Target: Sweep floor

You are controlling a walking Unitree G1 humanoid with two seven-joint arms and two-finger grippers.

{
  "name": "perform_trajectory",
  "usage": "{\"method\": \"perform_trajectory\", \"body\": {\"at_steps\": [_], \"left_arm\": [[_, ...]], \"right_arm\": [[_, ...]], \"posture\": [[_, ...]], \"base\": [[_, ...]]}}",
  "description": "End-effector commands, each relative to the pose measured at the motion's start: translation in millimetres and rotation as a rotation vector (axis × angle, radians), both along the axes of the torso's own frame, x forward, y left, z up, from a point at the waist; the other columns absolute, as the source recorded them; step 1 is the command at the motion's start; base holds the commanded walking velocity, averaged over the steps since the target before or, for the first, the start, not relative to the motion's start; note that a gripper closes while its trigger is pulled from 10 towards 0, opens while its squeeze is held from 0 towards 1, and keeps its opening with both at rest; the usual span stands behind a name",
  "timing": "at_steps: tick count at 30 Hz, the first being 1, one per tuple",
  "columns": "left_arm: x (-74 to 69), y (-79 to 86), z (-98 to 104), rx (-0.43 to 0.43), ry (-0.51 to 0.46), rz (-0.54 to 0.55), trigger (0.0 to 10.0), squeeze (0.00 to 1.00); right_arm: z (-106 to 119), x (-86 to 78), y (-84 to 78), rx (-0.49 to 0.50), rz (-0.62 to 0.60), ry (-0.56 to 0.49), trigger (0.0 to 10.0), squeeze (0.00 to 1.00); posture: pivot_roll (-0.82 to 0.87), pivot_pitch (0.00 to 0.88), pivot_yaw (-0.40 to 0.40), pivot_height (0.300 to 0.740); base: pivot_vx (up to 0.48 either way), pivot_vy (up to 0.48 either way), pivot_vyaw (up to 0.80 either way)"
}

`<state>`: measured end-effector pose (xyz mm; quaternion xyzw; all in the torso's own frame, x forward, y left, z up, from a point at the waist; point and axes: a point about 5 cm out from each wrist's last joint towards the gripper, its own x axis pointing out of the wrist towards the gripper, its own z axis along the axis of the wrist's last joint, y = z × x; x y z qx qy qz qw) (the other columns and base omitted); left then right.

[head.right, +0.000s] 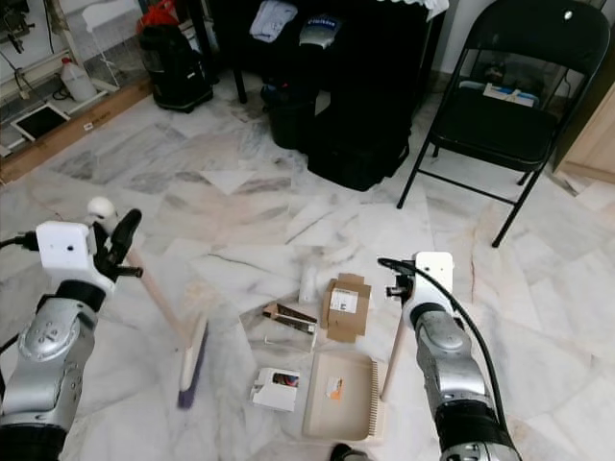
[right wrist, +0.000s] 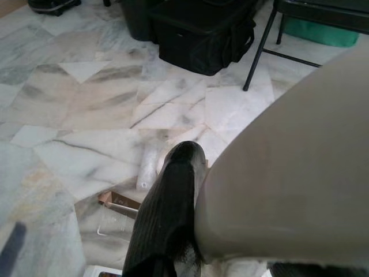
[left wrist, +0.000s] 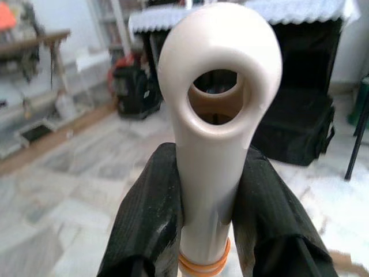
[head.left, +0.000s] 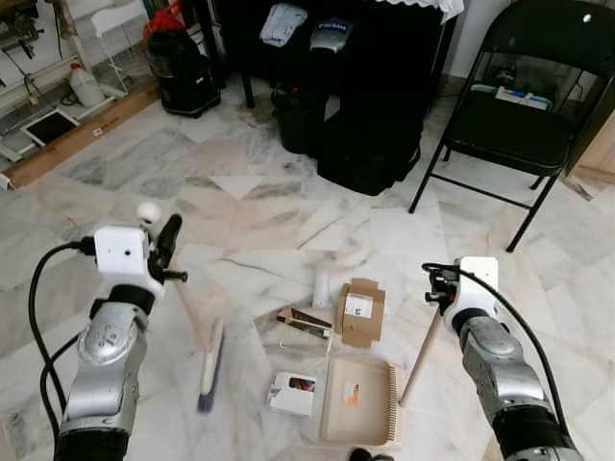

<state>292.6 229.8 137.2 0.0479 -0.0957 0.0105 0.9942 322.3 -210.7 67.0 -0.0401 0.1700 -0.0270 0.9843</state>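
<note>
Marble floor [head.left: 240, 154] — cardboard box [head.left: 360, 312], dustpan [head.left: 360, 400], white packet [head.left: 293, 394].

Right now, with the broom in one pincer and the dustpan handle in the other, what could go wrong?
1. The broom head sits left of the litter; a hard stroke could scatter the small white box past the dustpan.
2. The brown cardboard box looks bulky and may jam at the pan's edge.
3. The left pincer grips near the handle's top, so broom control may be loose.
</note>
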Motion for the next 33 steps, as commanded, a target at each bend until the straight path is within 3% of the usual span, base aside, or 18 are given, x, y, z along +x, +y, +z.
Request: {"method": "perform_trajectory", "body": {"at_steps": [1, 3, 4, 6, 12, 13, 16, 21, 26, 33], "left_arm": [[-3.2, 6.5, -2, 0.008, -0.008, 0.028, 10.0, 0.00], [-4.3, 8.9, -11, 0.002, 0.018, 0.037, 10.0, 0.00], [-6.5, 12.7, -27, -0.008, 0.069, 0.053, 10.0, 0.00], [-9.3, 16.7, -41, -0.049, 0.113, 0.076, 10.0, 0.00], [-13.9, 16.8, -59, -0.130, 0.170, 0.082, 10.0, 0.00], [-14.9, 15.2, -65, -0.191, 0.198, 0.076, 10.0, 0.00], [-17.1, 13.1, -72, -0.260, 0.200, 0.079, 10.0, 0.00], [-16.9, 13.1, -72, -0.342, 0.172, 0.082, 10.0, 0.00], [-11.5, 10.8, -71, -0.486, 0.175, 0.034, 10.0, 0.00], [-5.2, -1.5, -50, -0.531, 0.121, -0.119, 10.0, 0.00]], "right_arm": [[-24, -12.1, -0.2, -0.005, 0.000, 0.111, 10.0, 0.00], [-26, -11.3, 0.4, -0.008, 0.002, 0.119, 10.0, 0.00], [-28, -10.4, 1.9, -0.008, 0.007, 0.126, 10.0, 0.00], [-30, -10.5, 2.9, -0.012, 0.013, 0.136, 10.0, 0.00], [-33, -10.7, 1.1, -0.014, 0.014, 0.139, 10.0, 0.00], [-32, -10.5, 0.4, -0.013, 0.013, 0.134, 10.0, 0.00], [-32, -10.6, -0.4, -0.007, 0.018, 0.127, 10.0, 0.00], [-34, -12.2, -3.6, -0.011, 0.017, 0.129, 10.0, 0.00], [-33, -11.8, -6.0, -0.006, 0.017, 0.114, 10.0, 0.00], [-31, -9.0, -4.1, 0.006, 0.019, 0.103, 10.0, 0.00]], "posture": [[0.08, 0.151, 0.031, 0.740], [0.09, 0.155, 0.031, 0.740], [0.09, 0.154, 0.029, 0.740], [0.09, 0.159, 0.027, 0.740], [0.09, 0.157, 0.021, 0.740], [0.08, 0.161, 0.020, 0.740], [0.08, 0.164, 0.016, 0.740], [0.07, 0.160, 0.015, 0.740], [0.07, 0.152, 0.014, 0.740], [0.09, 0.136, 0.018, 0.740]], "base": [[0.000, 0.000, 0.00], [0.000, 0.000, 0.00], [0.000, 0.000, 0.00], [0.000, 0.000, 0.00], [0.000, 0.000, 0.00], [0.000, 0.000, 0.00], [0.000, 0.000, 0.00], [0.000, 0.000, 0.00], [0.000, 0.000, 0.00], [0.000, 0.000, 0.00]]}}
